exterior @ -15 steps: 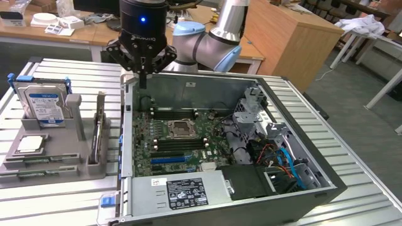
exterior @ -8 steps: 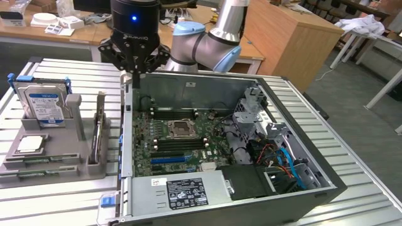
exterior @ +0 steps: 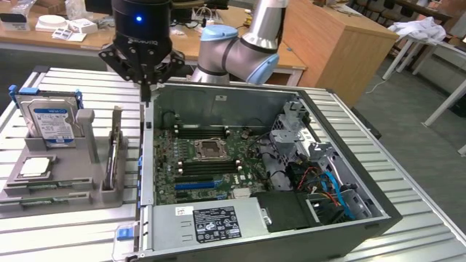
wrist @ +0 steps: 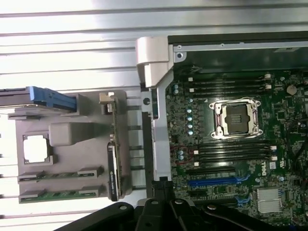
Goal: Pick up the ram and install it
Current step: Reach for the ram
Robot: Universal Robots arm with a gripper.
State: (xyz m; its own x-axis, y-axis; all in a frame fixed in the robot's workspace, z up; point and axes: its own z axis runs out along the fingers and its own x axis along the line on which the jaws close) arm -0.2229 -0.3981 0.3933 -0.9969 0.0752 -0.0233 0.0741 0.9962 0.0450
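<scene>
The gripper (exterior: pixel 148 93) hangs clenched and empty above the case (exterior: pixel 143 164) wall. The ram (wrist: pixel 60 195) sits in the tray's (exterior: pixel 86 126) front slots, off to the exterior view's left of the fingers and nearer that camera. Its long axis runs square to the wall.
</scene>
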